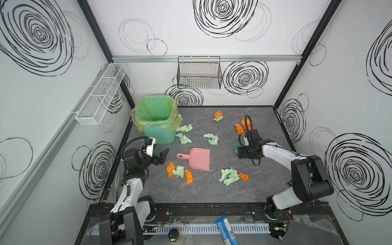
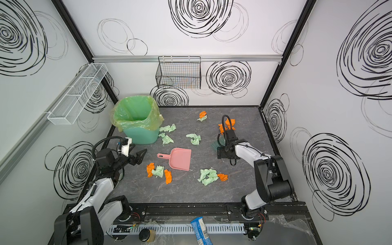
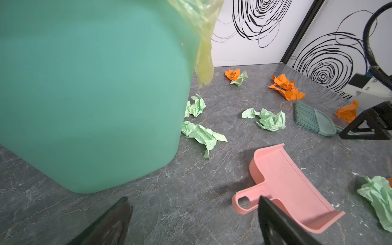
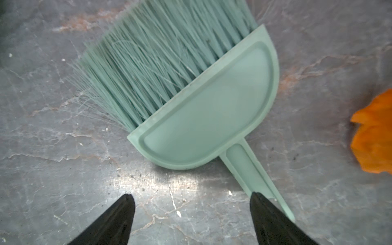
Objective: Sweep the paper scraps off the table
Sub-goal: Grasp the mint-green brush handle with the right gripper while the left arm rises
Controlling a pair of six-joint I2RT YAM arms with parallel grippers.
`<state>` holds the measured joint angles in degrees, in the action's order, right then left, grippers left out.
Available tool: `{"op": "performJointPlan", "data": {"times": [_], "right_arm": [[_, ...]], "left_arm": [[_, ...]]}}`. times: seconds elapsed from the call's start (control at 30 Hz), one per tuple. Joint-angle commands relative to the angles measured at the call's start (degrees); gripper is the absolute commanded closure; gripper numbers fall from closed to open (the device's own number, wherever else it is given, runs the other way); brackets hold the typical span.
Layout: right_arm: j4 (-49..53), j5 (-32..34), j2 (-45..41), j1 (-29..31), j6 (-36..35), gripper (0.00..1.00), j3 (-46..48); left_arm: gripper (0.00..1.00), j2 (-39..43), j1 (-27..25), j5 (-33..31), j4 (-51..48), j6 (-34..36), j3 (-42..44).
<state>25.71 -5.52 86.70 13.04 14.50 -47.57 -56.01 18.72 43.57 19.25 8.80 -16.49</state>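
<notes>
The left arm bends up at its elbow and reaches low over the tabletop (image 1: pixel 201 191). The left end effector (image 1: pixel 160 158) is wide open and holds nothing. The green bin (image 1: pixel 158 118) stands just beside it. The handle of the pink dustpan (image 1: pixel 198 159) lies right in front of it.

The paper scraps (image 1: pixel 212 139), orange and light green, lie spread over the tabletop between the two end effectors.

The right arm folds at its elbow, reaches toward the middle and tips its wrist down. The right end effector (image 4: pixel 191 194) points down at the tabletop, wide open, gripping nothing. The teal brush (image 4: pixel 212 106) lies flat under it, with its thin handle right by one finger. An orange scrap (image 4: pixel 373 137) lies near.
</notes>
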Motion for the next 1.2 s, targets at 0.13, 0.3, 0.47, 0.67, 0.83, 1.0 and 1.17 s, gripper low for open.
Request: {"op": "performJointPlan", "data": {"times": [0.13,0.3,0.47,0.67,0.83,1.0,1.17], "right_arm": [[4.8,4.1,-1.7,-2.0,-5.0,0.08,-3.7],[3.5,-2.5,0.3,-4.3,-8.8,0.11,-4.0],[4.7,-0.6,4.1,-4.9,-12.0,0.12,-5.5],[5.8,-0.9,7.5,-3.4,-12.5,0.12,-6.6],[6.3,-0.6,9.1,-3.1,-12.4,0.15,-7.0],[6.6,-1.2,10.3,-1.8,-12.5,0.26,-7.3],[6.5,-3.2,11.3,0.0,-12.4,0.41,-7.5]], "left_arm": [[0.04,-0.9,0.4,1.3,0.8,0.6,-0.8],[0.04,-1.7,0.4,1.1,1.0,0.5,-1.2],[0.04,-1.7,0.5,1.1,0.5,0.8,-1.2],[0.04,-2.0,0.5,1.3,0.7,0.8,-1.2],[0.04,-2.2,0.5,1.5,0.7,0.8,-1.4],[0.04,-2.3,0.5,1.3,1.0,0.8,-1.4],[0.04,-2.5,0.4,1.3,0.9,0.8,-1.4]]}}
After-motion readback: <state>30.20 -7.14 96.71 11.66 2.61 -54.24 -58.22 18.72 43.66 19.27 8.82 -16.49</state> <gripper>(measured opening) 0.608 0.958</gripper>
